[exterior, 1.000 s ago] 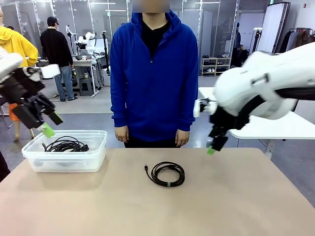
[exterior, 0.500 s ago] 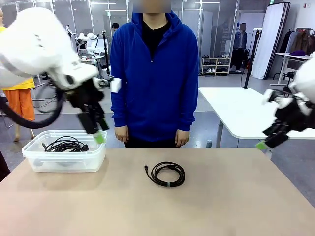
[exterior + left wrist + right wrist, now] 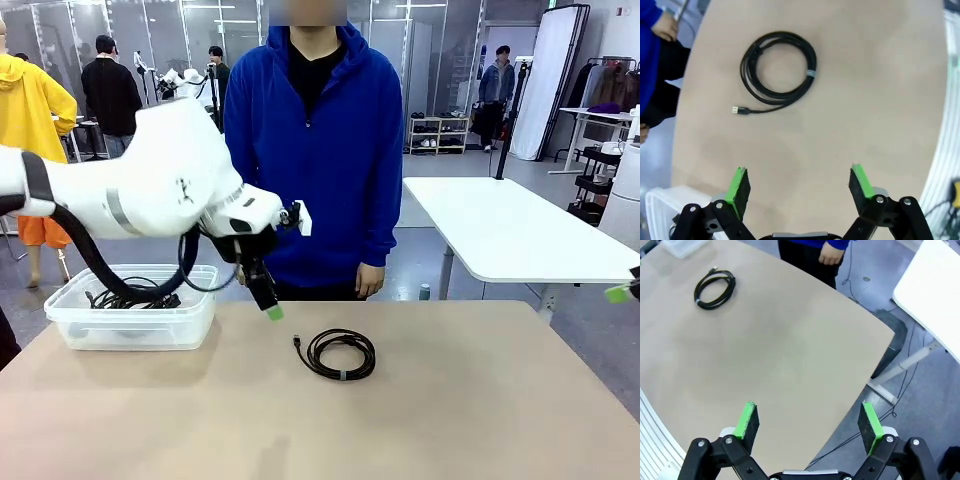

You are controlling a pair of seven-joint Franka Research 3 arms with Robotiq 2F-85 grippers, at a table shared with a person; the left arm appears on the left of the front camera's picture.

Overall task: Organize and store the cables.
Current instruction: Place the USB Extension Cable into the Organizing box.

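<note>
Cable coil (image 3: pixel 339 354), thin and black with a plug end poking out toward nine o'clock, lies flat near the middle of the tan table (image 3: pixel 480 400), bound by a small grey band at its near edge. The left wrist view has this same coil (image 3: pixel 778 67) at about eleven o'clock above the fingers, with nothing touching it. At roughly ten o'clock from the coil in the front view sits a clear plastic bin (image 3: pixel 130 322) holding more coiled black cables (image 3: pixel 130 294). The left arm reaches in over the table, its left gripper (image 3: pixel 262 293) hanging well above the surface between bin and coil; its wrist view shows the left gripper (image 3: pixel 800 185) spread wide and empty, green pads well apart. The right gripper (image 3: pixel 809 423) is also wide and empty, high over the table's edge, the coil (image 3: pixel 715 289) far off at ten o'clock. A person in a blue hoodie (image 3: pixel 312 150) stands at the far side, hands at their sides.
</note>
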